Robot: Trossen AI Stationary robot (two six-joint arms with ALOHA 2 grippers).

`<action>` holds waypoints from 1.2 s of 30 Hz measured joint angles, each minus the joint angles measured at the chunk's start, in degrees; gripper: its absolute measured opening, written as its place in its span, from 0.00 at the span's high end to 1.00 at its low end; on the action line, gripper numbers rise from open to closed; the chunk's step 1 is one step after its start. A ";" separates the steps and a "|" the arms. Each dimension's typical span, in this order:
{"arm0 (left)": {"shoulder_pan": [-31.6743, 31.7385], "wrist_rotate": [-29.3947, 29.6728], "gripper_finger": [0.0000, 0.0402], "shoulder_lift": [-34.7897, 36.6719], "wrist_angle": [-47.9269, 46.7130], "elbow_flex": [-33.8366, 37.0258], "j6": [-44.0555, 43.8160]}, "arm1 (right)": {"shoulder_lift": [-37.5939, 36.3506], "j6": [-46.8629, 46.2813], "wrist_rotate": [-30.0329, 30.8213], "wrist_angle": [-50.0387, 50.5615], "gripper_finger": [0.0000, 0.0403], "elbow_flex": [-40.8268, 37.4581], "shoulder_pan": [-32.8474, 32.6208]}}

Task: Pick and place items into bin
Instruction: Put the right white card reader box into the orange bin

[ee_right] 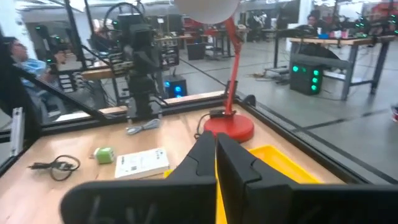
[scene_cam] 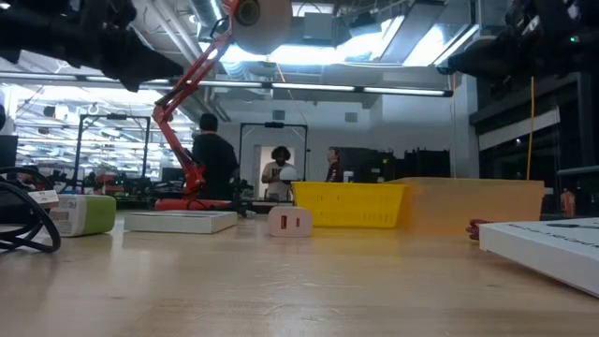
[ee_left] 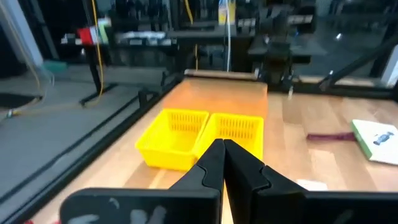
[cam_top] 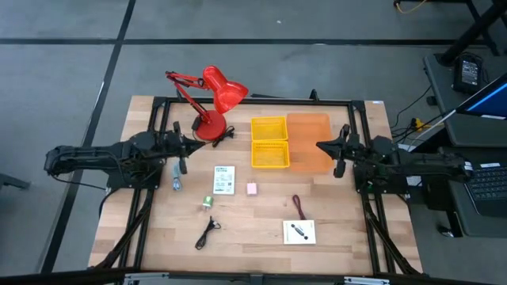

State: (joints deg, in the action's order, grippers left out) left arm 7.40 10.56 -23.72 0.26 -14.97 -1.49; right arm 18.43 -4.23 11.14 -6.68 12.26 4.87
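My left gripper (cam_top: 181,150) hovers shut over the table's left side; my right gripper (cam_top: 325,146) hovers shut at the right, beside the orange tray (cam_top: 309,142). The yellow two-compartment bin (cam_top: 269,142) stands at the table's far middle. Lying flat on the wood are a white packet (cam_top: 224,180), a tiny pink block (cam_top: 251,189), a small green piece (cam_top: 207,203), a black cord (cam_top: 207,232), a maroon cord (cam_top: 299,207) and a second white packet (cam_top: 299,232). The left wrist view shows shut fingers (ee_left: 221,155) before the bin (ee_left: 199,137).
A red desk lamp (cam_top: 214,99) stands on the far left part of the table, next to the bin. A pale grey cable (cam_top: 176,180) lies below my left gripper. Black frame rails run along the table's sides. People stand in the room behind (scene_cam: 213,154).
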 joint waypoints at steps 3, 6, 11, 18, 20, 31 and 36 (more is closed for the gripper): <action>0.00 -0.05 0.99 -5.28 0.44 -0.77 -1.63 | 2.89 0.28 0.00 0.02 1.00 1.34 1.07; 0.00 -3.53 0.99 -9.76 3.73 -0.78 -2.26 | 5.56 0.30 -0.09 0.08 1.00 2.43 1.61; 0.00 -7.80 0.99 -15.61 9.43 -0.87 -2.26 | 8.61 0.27 -1.60 0.04 1.00 3.18 1.61; -0.02 -9.27 0.99 -19.40 10.58 -0.86 -2.28 | 10.11 0.46 -2.19 -0.03 1.00 3.20 1.61; 0.00 -7.63 0.99 -19.75 10.61 -0.85 -2.28 | 10.09 1.23 -2.21 -0.14 1.00 3.20 1.61; 0.00 -7.10 0.99 -23.27 13.08 -0.85 -2.71 | 10.09 9.41 -2.20 -4.07 1.00 3.20 1.61; -0.02 -7.11 0.99 -24.71 12.64 -1.33 -3.79 | 10.09 9.21 -2.19 -5.94 1.00 3.22 1.61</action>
State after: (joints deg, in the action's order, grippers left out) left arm 7.38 3.46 -48.43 12.91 -16.29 -5.28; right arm 28.51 4.97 8.95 -12.62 15.49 6.48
